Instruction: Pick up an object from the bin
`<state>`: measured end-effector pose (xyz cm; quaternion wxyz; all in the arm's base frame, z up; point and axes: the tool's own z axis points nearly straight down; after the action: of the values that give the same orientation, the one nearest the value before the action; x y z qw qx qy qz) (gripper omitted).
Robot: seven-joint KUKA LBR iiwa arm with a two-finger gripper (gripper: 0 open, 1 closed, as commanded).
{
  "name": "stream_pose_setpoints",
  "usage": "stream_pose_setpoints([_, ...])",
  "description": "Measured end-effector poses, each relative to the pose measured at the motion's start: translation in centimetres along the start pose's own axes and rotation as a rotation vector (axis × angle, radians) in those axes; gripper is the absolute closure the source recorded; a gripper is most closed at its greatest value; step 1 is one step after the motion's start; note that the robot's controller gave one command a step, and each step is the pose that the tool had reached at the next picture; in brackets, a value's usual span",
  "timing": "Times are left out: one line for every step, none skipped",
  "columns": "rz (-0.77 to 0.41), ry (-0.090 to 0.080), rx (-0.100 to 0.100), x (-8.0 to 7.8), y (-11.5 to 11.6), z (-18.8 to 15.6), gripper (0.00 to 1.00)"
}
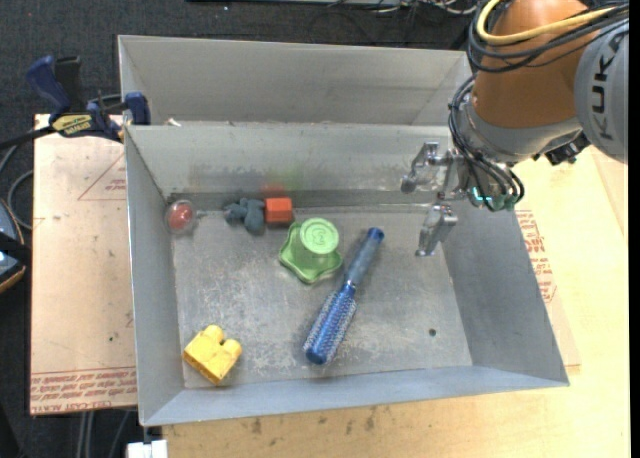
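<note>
My gripper (424, 208) hangs over the bin's right side near the back wall, its two metal fingers spread open with nothing between them. A blue hairbrush (343, 298) lies diagonally on the floor just left of and below it, handle end pointing up toward the gripper. Left of the brush sits a green cup-like piece (312, 249).
An orange block (278, 209) and a dark grey lump (246, 214) lie along the back wall, with a small reddish ball (181, 215) in the back left corner. A yellow toy block (212, 354) rests near the front left.
</note>
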<state>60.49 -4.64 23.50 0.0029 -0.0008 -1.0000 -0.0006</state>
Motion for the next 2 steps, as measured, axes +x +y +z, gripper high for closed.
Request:
stream_pose_setpoints([-0.249,-0.002,-0.001,-3.0,5.1,9.9,0.0])
stream_pose_setpoints([-0.287,-0.015,0.002,-2.2,6.9,14.7,0.0])
